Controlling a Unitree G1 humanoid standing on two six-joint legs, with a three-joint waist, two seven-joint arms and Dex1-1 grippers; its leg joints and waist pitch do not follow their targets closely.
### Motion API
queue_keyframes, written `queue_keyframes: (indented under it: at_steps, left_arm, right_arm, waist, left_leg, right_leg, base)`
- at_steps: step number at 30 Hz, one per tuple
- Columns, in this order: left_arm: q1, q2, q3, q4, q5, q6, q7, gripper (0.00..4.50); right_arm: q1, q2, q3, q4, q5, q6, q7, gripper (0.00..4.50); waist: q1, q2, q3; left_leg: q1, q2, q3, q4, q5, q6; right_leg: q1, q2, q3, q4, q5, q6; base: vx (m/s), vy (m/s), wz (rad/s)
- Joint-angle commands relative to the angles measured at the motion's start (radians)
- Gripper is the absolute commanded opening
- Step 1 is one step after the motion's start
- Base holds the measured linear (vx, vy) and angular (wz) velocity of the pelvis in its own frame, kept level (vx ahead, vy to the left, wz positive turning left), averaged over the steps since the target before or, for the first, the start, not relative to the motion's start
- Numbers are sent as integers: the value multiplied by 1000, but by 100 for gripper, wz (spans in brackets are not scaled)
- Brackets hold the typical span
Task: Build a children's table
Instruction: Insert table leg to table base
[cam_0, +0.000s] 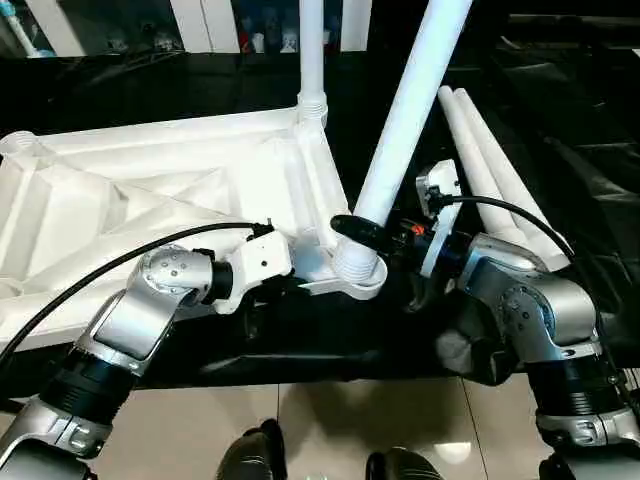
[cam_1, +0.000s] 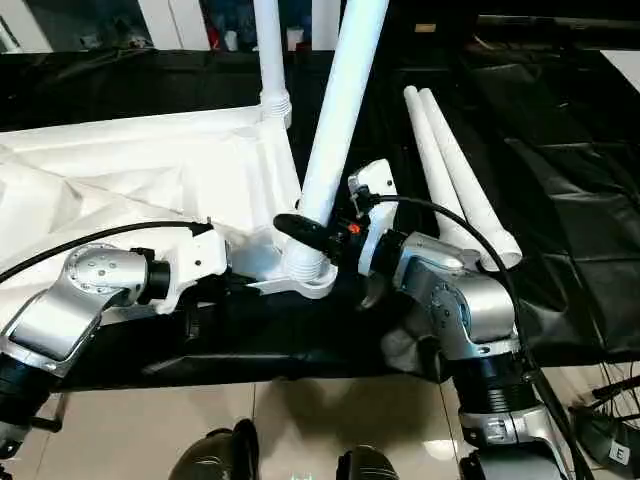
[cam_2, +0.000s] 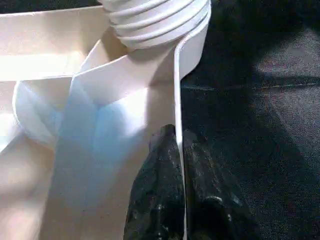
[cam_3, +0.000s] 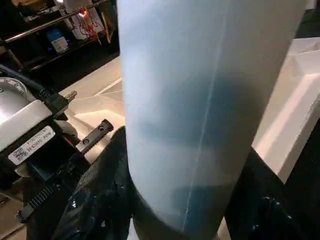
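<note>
The right gripper (cam_1: 318, 232) is clamped around a long white tubular leg (cam_1: 340, 110), low on the shaft just above its ribbed flared end. The leg is held tilted, its foot resting in the round corner socket (cam_1: 305, 278) at the near corner of the tabletop (cam_0: 150, 200); it is judged that the grip is kept low so the end can be steered and pressed home.

The left gripper (cam_2: 175, 195) is closed on the thin rim of the tabletop beside that same socket, one black finger (cam_2: 155, 195) on each side of the edge, apparently to brace the top against the push.

The tabletop lies upside down on a black-covered surface (cam_1: 560, 200), ribbed X-braced underside up. A second leg (cam_0: 312, 50) is already standing upright in the far corner socket. Two spare legs (cam_1: 455, 170) lie side by side on the black cover, beyond the right arm.
</note>
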Motion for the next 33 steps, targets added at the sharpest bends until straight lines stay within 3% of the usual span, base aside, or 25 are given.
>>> queue_keyframes:
  at_steps: [1,7,10,14,23,29,33]
  left_arm:
    - [-1,-3,-10,23,20,1,25,0]
    - [-1,0,-11,26,26,-1,23,0]
    - [-2,1,-12,28,26,-3,24,0]
    - [-4,2,-12,31,27,-5,23,0]
    - [-13,-6,-4,49,33,-15,39,0]
    - [-20,-8,-1,60,33,-17,44,0]
    - [-25,-9,0,70,36,-22,50,0]
  right_arm:
    - [28,-14,38,56,-49,6,0,184]
    - [26,-25,37,77,-60,-9,2,184]
    - [27,-27,34,87,-64,-19,2,184]
    - [28,-16,30,111,-72,-42,-7,184]
    - [51,30,-9,196,-60,-105,-16,184]
    - [104,47,-25,197,-61,-162,-19,184]
    - [159,58,-34,170,-76,-246,-16,184]
  waist:
    - [0,-14,-68]
    - [2,-19,-63]
    - [0,-20,-69]
    - [3,-19,-68]
    - [6,-15,-59]
    - [12,-14,-59]
    - [16,-14,-59]
  left_leg:
    - [51,70,-33,-72,-206,54]
    - [56,70,-30,-82,-270,6]
    - [56,69,-27,-84,-219,28]
    - [61,71,-22,-82,-222,47]
    - [67,75,-23,-93,-313,1]
    - [69,77,-24,-95,-328,-7]
    - [68,77,-22,-97,-330,-5]
  right_leg:
    - [19,-92,48,-94,-45,-250]
    - [17,-98,52,-107,-171,-221]
    - [20,-93,46,-105,-88,-222]
    - [13,-97,50,-107,-66,-237]
    - [4,-102,55,-119,-186,-225]
    - [2,-104,56,-122,-199,-216]
    - [1,-105,58,-124,-195,-210]
  base:
    - [0,0,0]
    - [0,0,0]
    - [0,0,0]
    - [0,0,0]
    - [0,0,0]
    - [0,0,0]
    - [0,0,0]
